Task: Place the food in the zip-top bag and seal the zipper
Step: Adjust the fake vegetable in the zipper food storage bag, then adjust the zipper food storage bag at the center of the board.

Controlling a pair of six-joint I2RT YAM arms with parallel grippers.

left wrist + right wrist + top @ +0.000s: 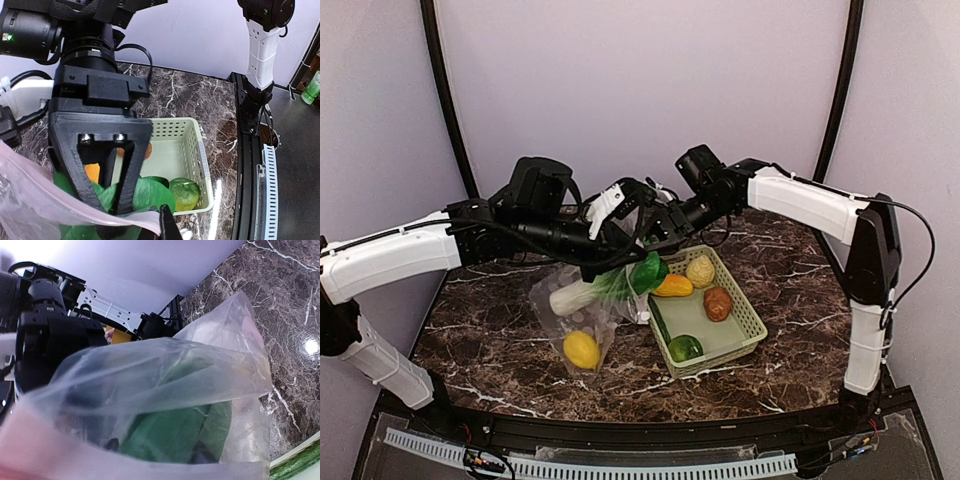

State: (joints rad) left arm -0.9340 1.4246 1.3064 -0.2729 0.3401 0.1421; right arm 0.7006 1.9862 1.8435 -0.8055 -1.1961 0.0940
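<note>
The clear zip-top bag [570, 312] lies left of centre with the yellow lemon [581, 349] inside. The bok choy [582, 292] lies in the bag's mouth, its green leaves [646, 272] sticking out. My left gripper [607, 262] is shut on the bag's pinkish zipper edge [135, 218]; one of its fingers [169, 226] shows at that strip. My right gripper [645, 250] is partly open at the bok choy leaves [170, 435], and in its wrist view they show through the plastic [200, 355]. It also fills the left wrist view [107, 212].
A pale green basket [748, 318] at centre right holds the orange piece [673, 286], the beige round one [700, 270], the brown potato [718, 303], a round green piece [685, 348] and a long green piece [658, 320]. Both arms cross above the bag's mouth.
</note>
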